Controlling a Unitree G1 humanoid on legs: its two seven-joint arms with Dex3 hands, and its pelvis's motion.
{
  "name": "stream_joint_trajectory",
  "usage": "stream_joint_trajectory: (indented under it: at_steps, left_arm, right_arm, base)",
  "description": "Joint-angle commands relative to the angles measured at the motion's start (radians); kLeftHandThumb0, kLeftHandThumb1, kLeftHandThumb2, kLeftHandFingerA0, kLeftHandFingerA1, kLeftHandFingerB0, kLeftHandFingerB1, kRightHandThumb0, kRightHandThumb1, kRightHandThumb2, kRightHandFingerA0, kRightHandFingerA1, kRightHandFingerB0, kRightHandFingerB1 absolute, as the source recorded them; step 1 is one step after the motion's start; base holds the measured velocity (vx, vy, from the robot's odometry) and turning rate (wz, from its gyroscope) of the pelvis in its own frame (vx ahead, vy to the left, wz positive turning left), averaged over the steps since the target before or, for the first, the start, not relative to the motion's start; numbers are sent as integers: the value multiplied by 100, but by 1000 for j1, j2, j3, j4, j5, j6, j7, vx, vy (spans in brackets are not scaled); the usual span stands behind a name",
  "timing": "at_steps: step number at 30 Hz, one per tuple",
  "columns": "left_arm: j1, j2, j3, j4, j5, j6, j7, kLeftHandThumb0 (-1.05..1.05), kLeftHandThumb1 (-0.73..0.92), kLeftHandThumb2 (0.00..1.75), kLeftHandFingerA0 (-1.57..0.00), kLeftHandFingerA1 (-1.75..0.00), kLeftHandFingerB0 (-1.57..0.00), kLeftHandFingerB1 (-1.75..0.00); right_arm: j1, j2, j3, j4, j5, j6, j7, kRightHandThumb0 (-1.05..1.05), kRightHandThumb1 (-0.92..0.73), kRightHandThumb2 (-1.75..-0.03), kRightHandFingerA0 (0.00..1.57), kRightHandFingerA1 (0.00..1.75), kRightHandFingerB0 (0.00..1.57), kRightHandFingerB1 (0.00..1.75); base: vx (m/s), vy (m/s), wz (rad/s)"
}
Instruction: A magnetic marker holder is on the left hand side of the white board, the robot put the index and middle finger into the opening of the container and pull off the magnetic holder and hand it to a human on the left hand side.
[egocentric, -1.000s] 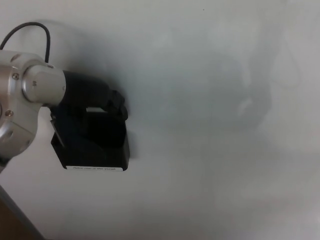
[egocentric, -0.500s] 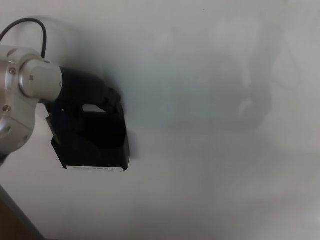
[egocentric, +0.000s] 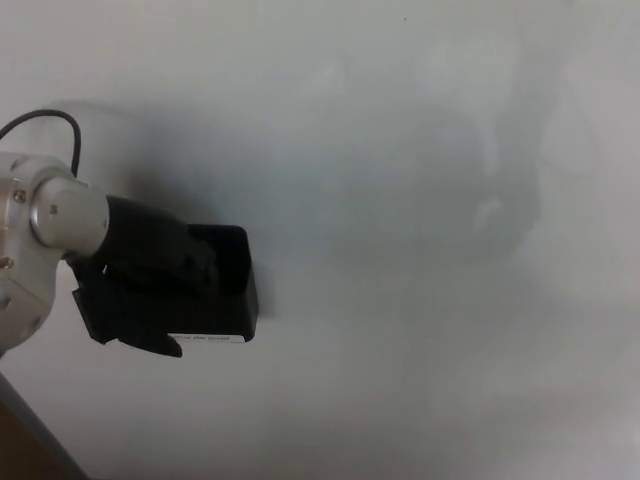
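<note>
1. The fingers (egocentric: 195, 262) of the left hand (egocentric: 150, 285) are black against a black box, so I cannot tell if they are hooked inside the opening, closed or apart.
2. The left hand covers the upper and left part of the magnetic marker holder (egocentric: 225, 300). Only the holder's right part and a pale label strip on its lower edge are clearly seen.
3. The holder sits on the left side of the white board (egocentric: 420, 250), and it seems to be flat against the surface, not lifted.
4. Behind the hand comes the silver wrist (egocentric: 60, 215), and a thin black cable (egocentric: 45, 125) curves above it.
5. The right hand does not show, and no person is in the picture.
6. I judge that the step in hand is to get a hold in the opening. The next move asks for a firm pull away from the board to break the magnet, then carrying the holder to the left.
</note>
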Motion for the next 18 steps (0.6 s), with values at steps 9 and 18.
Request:
stream_joint_trajectory:
  at_steps: [9,18]
  left_arm:
    - [103,60,35,-52,7,-117,88,-96,62,99,0,0,-14,-18]
    - [117,56,58,-51,20,-156,148,-94,61,100,0,-3,-12,-16]
  right_arm:
    - [0,-19,6,-1,-9,14,-21,-38,-63,-58,85,59,63,47]
    - [-2,-17,6,0,-6,16,-22,-34,-62,-57,85,59,64,48]
  base:
    - [0,0,0]
    - [0,0,0]
